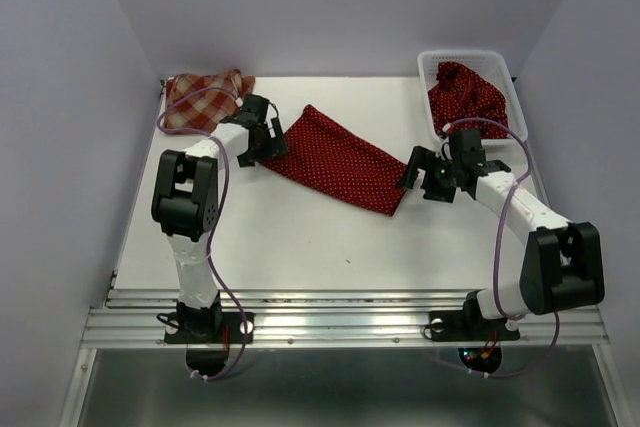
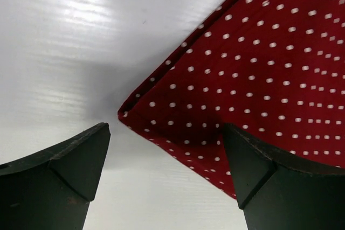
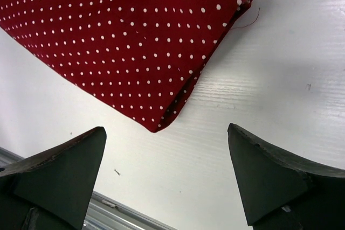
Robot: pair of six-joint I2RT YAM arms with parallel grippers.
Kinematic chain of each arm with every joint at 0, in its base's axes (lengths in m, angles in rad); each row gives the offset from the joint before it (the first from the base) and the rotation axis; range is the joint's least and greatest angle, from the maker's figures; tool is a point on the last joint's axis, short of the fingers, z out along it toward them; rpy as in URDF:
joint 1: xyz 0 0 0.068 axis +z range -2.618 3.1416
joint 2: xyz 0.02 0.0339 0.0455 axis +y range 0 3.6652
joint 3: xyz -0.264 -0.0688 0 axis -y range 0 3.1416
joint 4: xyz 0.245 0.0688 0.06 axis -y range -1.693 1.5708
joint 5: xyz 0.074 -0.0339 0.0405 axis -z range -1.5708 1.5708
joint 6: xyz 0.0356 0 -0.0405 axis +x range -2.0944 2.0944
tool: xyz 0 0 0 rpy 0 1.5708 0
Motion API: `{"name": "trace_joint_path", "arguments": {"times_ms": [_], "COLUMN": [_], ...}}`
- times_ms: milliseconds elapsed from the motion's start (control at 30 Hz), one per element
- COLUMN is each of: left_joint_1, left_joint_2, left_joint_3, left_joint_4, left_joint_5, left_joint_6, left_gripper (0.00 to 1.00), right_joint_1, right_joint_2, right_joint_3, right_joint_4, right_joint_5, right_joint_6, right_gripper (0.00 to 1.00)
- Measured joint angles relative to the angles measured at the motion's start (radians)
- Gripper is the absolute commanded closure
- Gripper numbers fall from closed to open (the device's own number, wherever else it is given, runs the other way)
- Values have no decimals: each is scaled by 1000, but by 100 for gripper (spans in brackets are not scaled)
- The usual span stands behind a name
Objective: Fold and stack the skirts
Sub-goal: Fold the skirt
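Observation:
A dark red dotted skirt [image 1: 338,160] lies flat and folded long across the middle of the table. My left gripper [image 1: 262,139] is open over its left corner [image 2: 161,117], with one finger [image 2: 269,171] above the cloth. My right gripper [image 1: 418,173] is open just off its right end, whose corner [image 3: 161,122] lies ahead of the fingers. A red-and-cream checked skirt [image 1: 203,95] lies folded at the back left. A second dark red dotted skirt [image 1: 465,95] lies in the white basket [image 1: 432,62].
The white mesh basket stands at the back right corner. The table's near edge with its metal rail [image 1: 340,312] runs in front of the arm bases. White walls close in on the table at the back and sides.

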Motion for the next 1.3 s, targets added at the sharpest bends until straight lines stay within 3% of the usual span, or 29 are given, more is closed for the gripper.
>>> {"name": "trace_joint_path", "arguments": {"times_ms": [67,100,133,200,267,500,767,933,967,1000,1067,1267,1300], "left_joint_1": [7,8,12,16,17,18,-56,-198,-221,-234,-241,-240,-239], "left_joint_2": [0,0,0,0,0,-116,-435,-587,-613,-636,-694,-789,-789], "left_joint_3": [-31,-39,-45,-50,-68,-281,-666,-804,-821,-832,-841,-784,-773], "left_joint_4": [2,3,5,14,40,167,203,174,161,150,106,-13,-17], "left_joint_5": [1,1,3,5,13,56,55,72,82,84,72,-24,-33], "left_joint_6": [0,1,-3,-3,-6,-74,-275,-410,-435,-448,-468,-467,-462], "left_gripper": [21,41,50,81,100,100,100,73,54,42,28,1,1], "right_joint_1": [0,0,0,0,0,0,0,0,0,0,0,0,0], "right_joint_2": [-11,-14,-19,-27,-40,-63,-37,14,24,33,51,125,134], "right_joint_3": [-14,-19,-21,-23,-29,-39,-41,-41,-41,-41,-41,-17,-14], "right_joint_4": [1,2,0,3,7,11,24,43,50,54,66,96,105], "right_joint_5": [-6,-10,-11,-13,-12,14,82,91,94,97,110,167,172], "right_joint_6": [4,6,7,10,13,29,55,35,29,24,8,-18,-23], "right_gripper": [0,0,0,0,0,0,0,0,0,0,0,0,0]}}
